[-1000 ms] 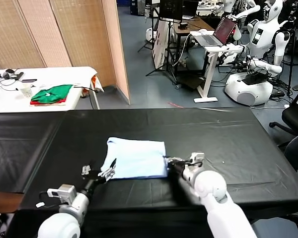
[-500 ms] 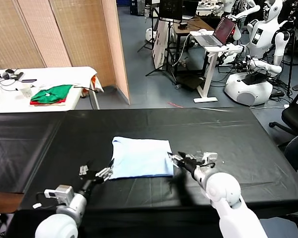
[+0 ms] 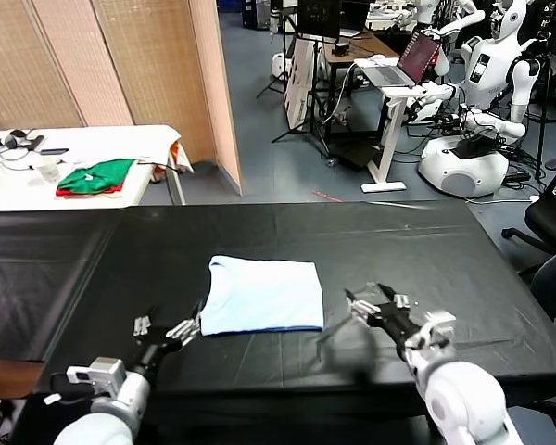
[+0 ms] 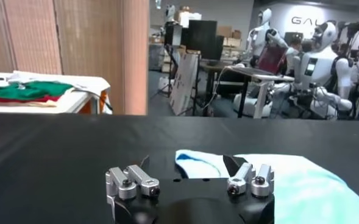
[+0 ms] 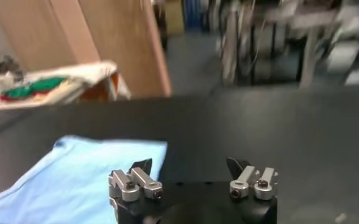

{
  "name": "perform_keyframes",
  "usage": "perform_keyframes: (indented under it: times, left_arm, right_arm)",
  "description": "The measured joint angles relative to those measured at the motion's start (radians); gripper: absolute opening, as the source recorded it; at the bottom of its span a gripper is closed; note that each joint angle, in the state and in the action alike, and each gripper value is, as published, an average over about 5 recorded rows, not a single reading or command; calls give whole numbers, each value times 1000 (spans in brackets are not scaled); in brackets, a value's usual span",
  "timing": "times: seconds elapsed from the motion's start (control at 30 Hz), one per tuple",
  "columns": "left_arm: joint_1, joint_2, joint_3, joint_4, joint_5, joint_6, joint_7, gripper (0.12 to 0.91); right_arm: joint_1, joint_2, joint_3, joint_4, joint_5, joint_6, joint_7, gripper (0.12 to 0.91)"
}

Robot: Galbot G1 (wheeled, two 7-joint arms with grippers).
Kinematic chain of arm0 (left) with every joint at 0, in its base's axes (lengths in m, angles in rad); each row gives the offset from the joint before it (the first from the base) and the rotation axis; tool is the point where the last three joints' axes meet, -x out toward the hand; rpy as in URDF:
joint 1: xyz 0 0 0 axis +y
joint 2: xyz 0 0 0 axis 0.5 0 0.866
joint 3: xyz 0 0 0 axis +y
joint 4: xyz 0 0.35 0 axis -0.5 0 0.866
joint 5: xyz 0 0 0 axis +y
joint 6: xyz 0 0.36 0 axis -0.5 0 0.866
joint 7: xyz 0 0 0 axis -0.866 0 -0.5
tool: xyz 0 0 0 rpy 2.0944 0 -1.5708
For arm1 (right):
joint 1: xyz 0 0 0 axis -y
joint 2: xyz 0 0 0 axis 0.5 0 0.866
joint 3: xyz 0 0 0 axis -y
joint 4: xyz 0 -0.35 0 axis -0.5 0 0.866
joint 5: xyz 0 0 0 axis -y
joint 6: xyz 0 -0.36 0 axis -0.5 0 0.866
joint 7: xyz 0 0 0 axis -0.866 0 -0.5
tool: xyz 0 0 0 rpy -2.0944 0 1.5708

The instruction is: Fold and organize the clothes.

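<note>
The clothes, a pale sky-blue T-shirt (image 3: 262, 295), lie folded into a flat rectangle in the middle of the black table (image 3: 426, 250). My left gripper (image 3: 170, 329) hovers open just off the shirt's near left corner, touching nothing. My right gripper (image 3: 372, 308) is open too, a short way off the shirt's right edge, with nothing between its fingers. In the left wrist view the shirt (image 4: 289, 176) lies just ahead of the open gripper (image 4: 187, 163). In the right wrist view the shirt (image 5: 75, 176) lies ahead and to one side of the open gripper (image 5: 189, 165).
A white side table (image 3: 93, 148) at the back left carries folded green-and-red garments (image 3: 97, 176). Beyond the black table stand a laptop stand (image 3: 403, 83), other robots (image 3: 486, 74) and cables. An office chair (image 3: 551, 218) sits off the table's right end.
My right gripper let go of the shirt's right edge, opened, and drew back to the right and toward me. The left gripper pulled back slightly. The shirt shifted a little to the right.
</note>
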Motion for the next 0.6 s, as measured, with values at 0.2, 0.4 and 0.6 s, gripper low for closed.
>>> perform_keyframes:
  times: [0.2,0.4,0.6]
  left_arm:
    - [62,16,-20,-37,-5,-2,-8,907]
    - [131,17,-28,-70,21,-6,-9,907]
    - [185,0,-40,-86,44,-24,-7,907]
  right_arm:
    - [-150,15,27,48,-144,233,6,907]
    - [-262,41,33,72,-256,403,39,907]
    - [-348,65,33,73,-312,488,55,907]
